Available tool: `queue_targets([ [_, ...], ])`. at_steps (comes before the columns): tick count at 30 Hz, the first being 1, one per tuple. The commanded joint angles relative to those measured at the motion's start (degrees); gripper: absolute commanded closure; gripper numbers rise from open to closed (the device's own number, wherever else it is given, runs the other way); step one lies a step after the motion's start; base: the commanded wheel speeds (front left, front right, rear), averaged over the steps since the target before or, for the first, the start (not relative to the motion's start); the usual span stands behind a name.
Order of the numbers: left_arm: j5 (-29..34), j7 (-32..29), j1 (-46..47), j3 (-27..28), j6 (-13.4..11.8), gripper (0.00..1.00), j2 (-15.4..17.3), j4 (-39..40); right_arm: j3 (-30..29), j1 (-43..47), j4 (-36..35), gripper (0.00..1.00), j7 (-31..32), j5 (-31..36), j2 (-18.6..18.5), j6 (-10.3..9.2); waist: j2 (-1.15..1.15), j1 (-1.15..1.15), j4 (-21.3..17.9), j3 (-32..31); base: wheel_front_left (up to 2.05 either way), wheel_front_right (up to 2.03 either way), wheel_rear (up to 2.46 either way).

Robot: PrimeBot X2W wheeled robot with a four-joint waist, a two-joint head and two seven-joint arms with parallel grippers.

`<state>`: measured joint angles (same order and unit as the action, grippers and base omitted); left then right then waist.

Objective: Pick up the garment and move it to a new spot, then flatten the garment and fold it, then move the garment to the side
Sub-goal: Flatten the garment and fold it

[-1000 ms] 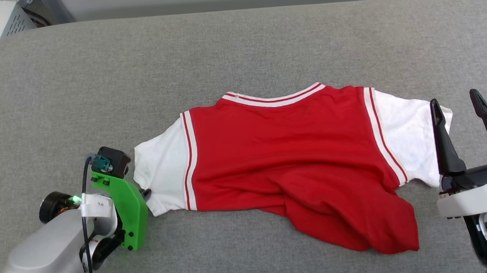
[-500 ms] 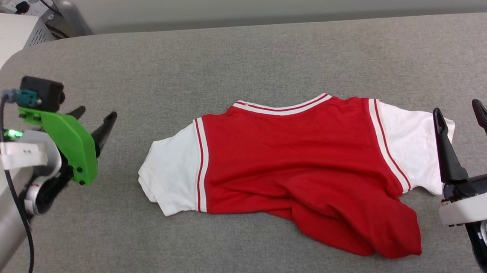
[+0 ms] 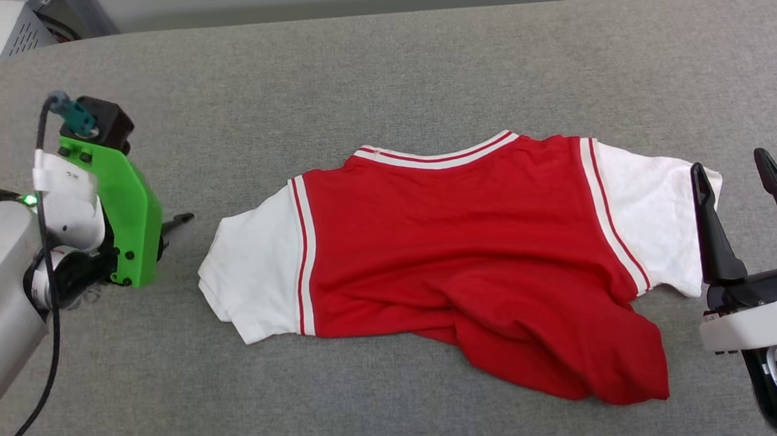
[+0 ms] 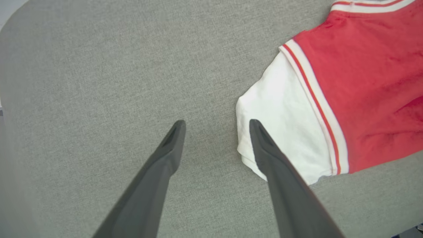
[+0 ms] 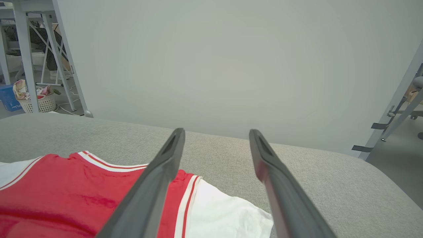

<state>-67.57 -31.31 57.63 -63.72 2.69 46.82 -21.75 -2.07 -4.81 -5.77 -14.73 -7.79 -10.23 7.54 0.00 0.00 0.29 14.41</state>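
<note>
Surface, head view: grey woven fabric pad (image 3: 378, 75) with rounded corners spans the scene, with a pale wall behind it.
Garment, head view: red jersey T-shirt with white short sleeves and red-and-white striped trim (image 3: 458, 240) lies on the pad between the two sets of fingers. Its collar points away from the robot, and its lower hem is rumpled on the side nearer the right fingers.
Left gripper, head view: left gripper (image 3: 170, 228) sits largely behind a bright green plastic bracket (image 3: 124, 209). One dark fingertip points at the near white sleeve, close to it but apart.
Right gripper, head view: right gripper (image 3: 729, 163) has its fingers spread and empty. The inner finger crosses the edge of the other white sleeve; whether it touches cannot be told.
Left wrist view: the fingers stand wide apart with bare pad between them. The white sleeve lies just beside one fingertip, with the red body beyond.
Right wrist view: the fingers are splayed and hold nothing. The garment lies below them, its sleeve end showing between their lower parts. A white wicker basket (image 5: 38, 102) stands far off to the side.
</note>
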Motion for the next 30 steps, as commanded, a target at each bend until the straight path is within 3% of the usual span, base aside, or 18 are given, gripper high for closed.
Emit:
queue_targets([
  [1, -0.62, -1.21, 0.87, -0.75, 0.54, 0.00, -0.89, -0.76, 0.17, -1.25, -0.29, 0.00, -0.27, 0.02, 0.00, -0.05, 0.00, 0.00, -0.77, 1.02, 0.00, 0.00, 0.00],
  [17, 1.70, -5.37, -2.55, -6.73, 3.36, 0.00, -6.80, -12.77, 0.78, -4.62, 0.26, 0.00, -0.27, -0.07, -0.11, -0.05, 0.00, 0.00, -3.89, 5.49, 0.00, 0.00, 0.00],
  [18, 1.50, -5.05, -2.80, -6.75, 3.58, 0.71, -6.98, -13.22, 0.68, -4.64, 0.26, 0.00, -0.27, -0.09, -0.14, -0.05, 0.00, 0.00, -3.92, 5.54, 0.00, 0.00, 0.00],
  [19, 1.23, -4.70, -3.12, -6.79, 3.82, 1.00, -7.27, -13.70, 0.50, -4.65, 0.28, 0.00, -0.27, -0.12, -0.21, -0.05, 0.00, 0.00, -3.86, 5.52, 0.00, 0.00, 0.00],
  [30, 4.61, 10.66, -3.30, -4.57, 4.02, 1.00, -7.55, -12.37, -1.79, -6.73, -0.07, 0.00, -0.27, 0.34, -4.51, -0.05, 0.00, 0.00, -1.64, 1.41, 0.00, 0.00, 0.00],
])
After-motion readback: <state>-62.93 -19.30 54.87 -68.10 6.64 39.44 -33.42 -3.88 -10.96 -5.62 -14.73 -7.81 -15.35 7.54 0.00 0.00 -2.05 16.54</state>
